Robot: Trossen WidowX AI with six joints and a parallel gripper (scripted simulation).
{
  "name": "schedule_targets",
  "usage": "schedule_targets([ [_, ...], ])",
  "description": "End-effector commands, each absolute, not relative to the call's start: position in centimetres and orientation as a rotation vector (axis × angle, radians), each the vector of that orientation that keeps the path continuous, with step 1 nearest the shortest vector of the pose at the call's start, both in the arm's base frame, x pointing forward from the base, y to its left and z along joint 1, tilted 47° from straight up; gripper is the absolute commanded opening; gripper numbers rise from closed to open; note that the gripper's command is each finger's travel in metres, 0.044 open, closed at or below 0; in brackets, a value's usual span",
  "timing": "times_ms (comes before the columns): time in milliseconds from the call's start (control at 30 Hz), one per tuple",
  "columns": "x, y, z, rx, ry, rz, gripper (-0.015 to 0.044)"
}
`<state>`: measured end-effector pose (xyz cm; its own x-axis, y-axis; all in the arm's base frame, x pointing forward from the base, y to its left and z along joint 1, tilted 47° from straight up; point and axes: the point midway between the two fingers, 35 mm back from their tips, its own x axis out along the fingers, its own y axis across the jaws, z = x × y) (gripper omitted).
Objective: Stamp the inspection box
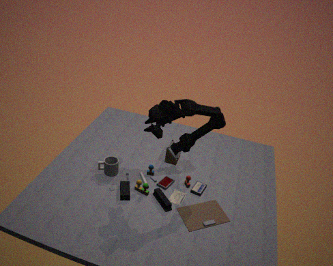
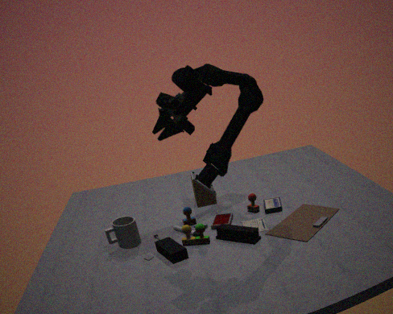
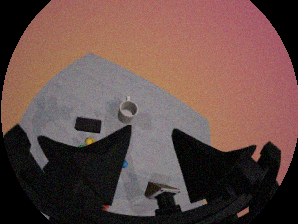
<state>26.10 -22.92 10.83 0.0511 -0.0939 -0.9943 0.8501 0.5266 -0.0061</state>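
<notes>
My gripper (image 1: 153, 131) (image 2: 165, 131) (image 3: 152, 130) hangs high above the back of the table, fingers partly apart with nothing between them. Far below, several knob stamps stand near the table's middle: a blue-topped one (image 1: 151, 168) (image 2: 188, 215), a red-topped one (image 1: 187, 180) (image 2: 252, 202), and a yellow one (image 1: 138, 184) (image 2: 186, 231) beside a green one (image 1: 145, 187) (image 2: 200, 229) on a shared base. I cannot read which is PASS. The red ink pad (image 1: 166, 182) (image 2: 222, 220) lies between them. The white card (image 1: 177, 196) (image 2: 254, 224) lies just in front of the pad.
A mug (image 1: 110, 166) (image 2: 125, 232) (image 3: 127, 110) stands at the left. Two black boxes (image 1: 125, 189) (image 1: 162, 199) lie by the stamps. A brown board (image 1: 197, 213) (image 2: 297, 225) with a small white block (image 1: 209, 222) lies at the right, and a blue-and-white box (image 1: 198, 187) beside the red stamp.
</notes>
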Motion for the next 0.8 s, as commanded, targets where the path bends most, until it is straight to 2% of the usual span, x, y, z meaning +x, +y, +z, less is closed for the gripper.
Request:
schedule_targets([
  [0,30.3,-17.6,7.3,0.469,1.526,-0.185,0.0228],
  [367,33.8,-10.7,3.7,0.175,1.468,0.573,0.0228],
  [767,36.5,-3.1,0.6,-0.074,1.099,1.240,0.0228],
])
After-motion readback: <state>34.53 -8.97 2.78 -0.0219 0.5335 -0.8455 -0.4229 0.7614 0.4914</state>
